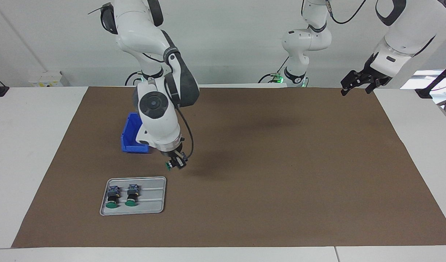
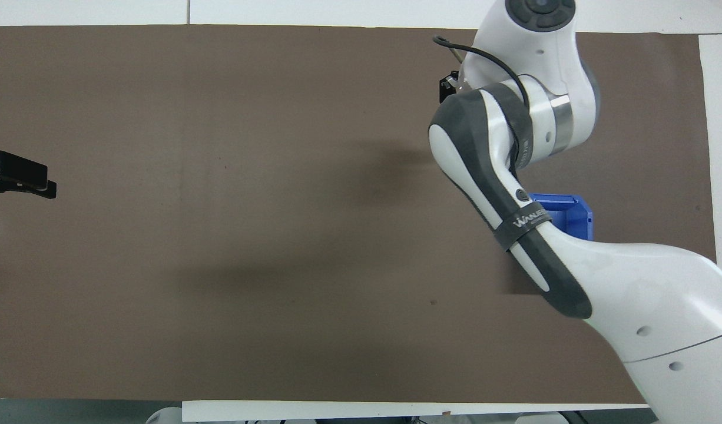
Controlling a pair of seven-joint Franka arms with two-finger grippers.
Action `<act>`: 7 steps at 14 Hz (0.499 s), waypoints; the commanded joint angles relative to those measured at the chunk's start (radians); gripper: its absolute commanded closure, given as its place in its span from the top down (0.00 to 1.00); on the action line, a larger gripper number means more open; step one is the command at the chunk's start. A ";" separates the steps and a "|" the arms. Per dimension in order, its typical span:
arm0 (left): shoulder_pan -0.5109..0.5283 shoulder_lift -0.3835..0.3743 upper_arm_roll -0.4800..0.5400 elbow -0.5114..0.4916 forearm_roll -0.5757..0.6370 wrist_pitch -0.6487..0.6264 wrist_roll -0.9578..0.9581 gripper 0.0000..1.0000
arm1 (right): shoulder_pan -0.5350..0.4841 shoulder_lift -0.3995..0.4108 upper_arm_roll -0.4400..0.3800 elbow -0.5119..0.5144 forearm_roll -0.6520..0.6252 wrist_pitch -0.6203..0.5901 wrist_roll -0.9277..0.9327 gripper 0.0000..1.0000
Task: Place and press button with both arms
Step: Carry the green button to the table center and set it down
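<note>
Facing view: across the brown-matted tabletop, the right arm stoops with the right gripper raised over the mat between a blue bin and a grey tray, jaws clamped on a green-capped button. Two more buttons already lie side by side in the tray, caps pointing away from the robots. The left gripper waits at the tabletop's edge, jaws apart. Placing appears under way; pressing seems yet to come.
</note>
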 commanded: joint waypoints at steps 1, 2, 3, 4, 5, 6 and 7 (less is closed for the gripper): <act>0.013 -0.021 -0.003 -0.024 -0.012 0.007 0.007 1.00 | 0.053 -0.012 0.000 -0.015 0.019 0.004 0.126 0.10; 0.013 -0.021 -0.003 -0.024 -0.012 0.007 0.007 1.00 | 0.078 -0.010 0.000 -0.015 0.019 0.007 0.167 0.10; 0.013 -0.021 -0.003 -0.024 -0.012 0.007 0.007 1.00 | 0.099 -0.010 0.001 -0.015 0.020 0.016 0.219 0.10; 0.013 -0.021 -0.003 -0.024 -0.012 0.007 0.007 1.00 | 0.112 -0.010 0.001 -0.016 0.033 0.042 0.264 0.10; 0.013 -0.021 -0.003 -0.024 -0.012 0.007 0.007 1.00 | 0.130 -0.010 -0.002 -0.025 0.077 0.078 0.297 0.10; 0.013 -0.021 -0.003 -0.024 -0.012 0.007 0.007 1.00 | 0.153 -0.010 -0.010 -0.033 0.114 0.113 0.328 0.10; 0.013 -0.021 -0.003 -0.024 -0.012 0.005 0.007 1.00 | 0.167 -0.010 -0.013 -0.036 0.122 0.133 0.363 0.10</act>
